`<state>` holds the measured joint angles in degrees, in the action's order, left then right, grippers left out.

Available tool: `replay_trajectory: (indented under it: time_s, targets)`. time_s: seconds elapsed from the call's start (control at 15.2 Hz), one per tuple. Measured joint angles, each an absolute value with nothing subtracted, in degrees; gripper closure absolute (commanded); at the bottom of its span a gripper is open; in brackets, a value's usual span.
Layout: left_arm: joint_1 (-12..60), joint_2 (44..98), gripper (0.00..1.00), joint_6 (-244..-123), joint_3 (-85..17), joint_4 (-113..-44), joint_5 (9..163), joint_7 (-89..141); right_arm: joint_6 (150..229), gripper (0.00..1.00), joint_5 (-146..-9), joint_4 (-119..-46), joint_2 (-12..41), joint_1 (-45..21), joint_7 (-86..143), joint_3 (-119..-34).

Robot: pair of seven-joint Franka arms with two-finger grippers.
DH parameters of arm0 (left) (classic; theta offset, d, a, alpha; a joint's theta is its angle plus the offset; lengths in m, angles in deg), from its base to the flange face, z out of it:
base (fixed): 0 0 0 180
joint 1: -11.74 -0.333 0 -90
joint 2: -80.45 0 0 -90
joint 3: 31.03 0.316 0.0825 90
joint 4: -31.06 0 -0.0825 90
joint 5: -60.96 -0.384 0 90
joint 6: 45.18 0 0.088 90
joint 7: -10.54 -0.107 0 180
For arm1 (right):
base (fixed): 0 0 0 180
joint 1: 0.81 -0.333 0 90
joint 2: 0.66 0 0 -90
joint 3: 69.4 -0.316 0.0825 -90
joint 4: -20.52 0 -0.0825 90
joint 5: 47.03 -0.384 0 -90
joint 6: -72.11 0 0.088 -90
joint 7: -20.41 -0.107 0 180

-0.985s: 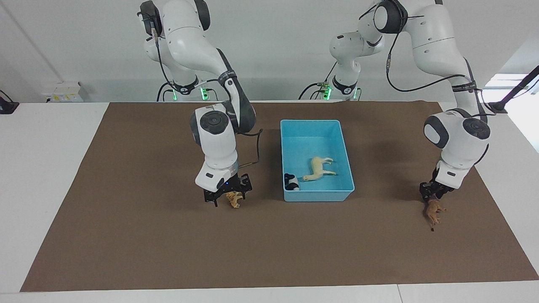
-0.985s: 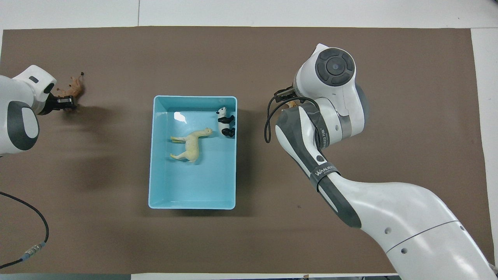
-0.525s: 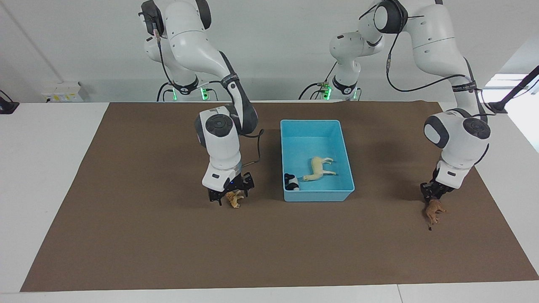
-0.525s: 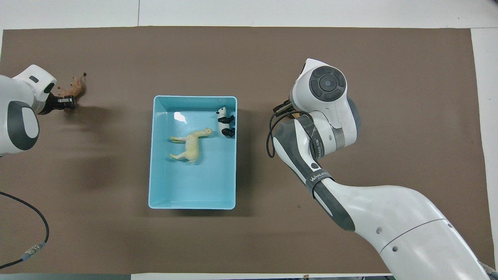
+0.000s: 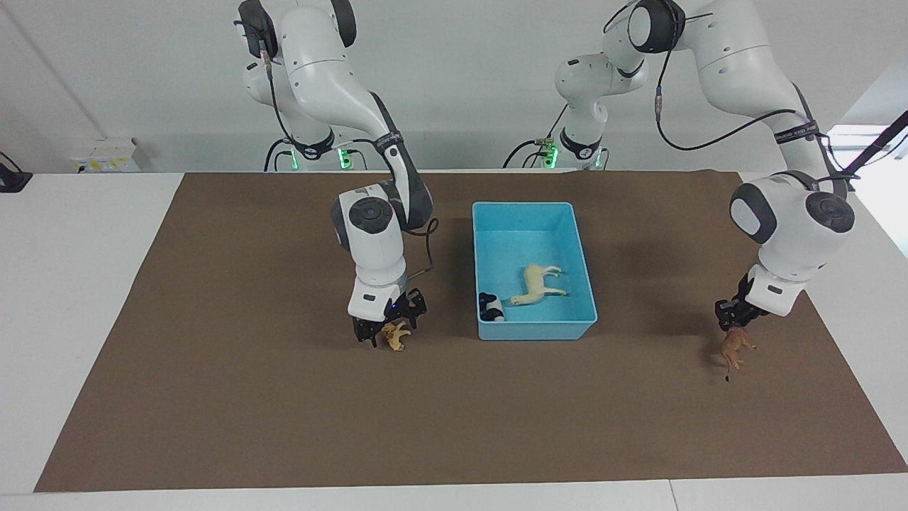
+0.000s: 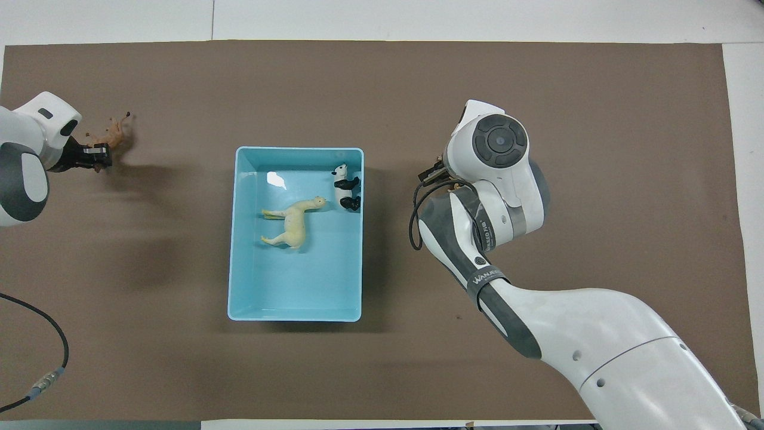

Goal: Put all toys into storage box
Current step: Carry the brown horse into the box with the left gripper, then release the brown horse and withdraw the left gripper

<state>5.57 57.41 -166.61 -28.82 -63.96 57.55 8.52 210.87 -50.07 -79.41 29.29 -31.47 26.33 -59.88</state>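
The light-blue storage box (image 5: 525, 206) (image 6: 298, 149) sits mid-table. In it lie the cream-white horse (image 5: 536, 283) (image 6: 292, 224) and the black-and-white panda (image 5: 491, 306) (image 6: 345, 186). My right gripper (image 5: 389, 326) is shut on the orange tiger (image 5: 394, 336), low over the mat beside the box, toward the right arm's end. In the overhead view my wrist hides most of the tiger. My left gripper (image 5: 735, 323) (image 6: 95, 156) is shut on the brown lion (image 5: 735, 350) (image 6: 111, 135), which hangs just above the mat toward the left arm's end.
A brown mat (image 5: 213, 397) covers the table, with white tabletop around it. A black cable (image 6: 36, 334) from the left arm hangs over the mat's near corner. A wall socket box (image 5: 106, 155) stands by the right arm's end.
The left gripper has risen slightly with the lion, and its wrist has shifted outward. The right arm's wrist has swung more upright over the tiger and drawn nearer the robots.
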Motion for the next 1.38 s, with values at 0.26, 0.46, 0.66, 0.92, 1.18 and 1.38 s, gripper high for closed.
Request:
replay_trajectory:
  time_s: [0.26,0.46,0.66,0.92,1.18,1.38]
  targets:
    - [11.0,63.8,0.81,-153.1,-29.4,-61.9,57.7,18.9,216.0,1.0,-50.1,-82.6,28.9,-31.6,26.3,-60.1]
    - [21.1,67.3,0.81,-146.7,-29.9,-62.2,58.0,35.5,216.2,1.0,-50.1,-83.3,28.2,-31.9,26.3,-60.0]
    - [31.4,68.8,0.8,-145.3,-30.2,-63.9,58.7,50.3,216.1,1.0,-50.1,-83.7,28.3,-32.0,26.3,-60.0]
    - [40.6,71.4,0.0,-147.6,-30.3,-71.9,58.8,59.3,213.4,1.0,-50.1,-81.1,28.1,-32.0,26.3,-60.0]
    - [41.8,75.0,0.0,-147.7,-29.4,-75.5,58.8,59.3,206.3,1.0,-50.2,-72.9,28.1,-32.0,26.1,-60.0]
    - [38.3,79.1,0.0,-146.5,-28.3,-75.4,58.8,55.7,200.8,1.0,-52.2,-67.6,29.1,-32.0,23.4,-60.1]
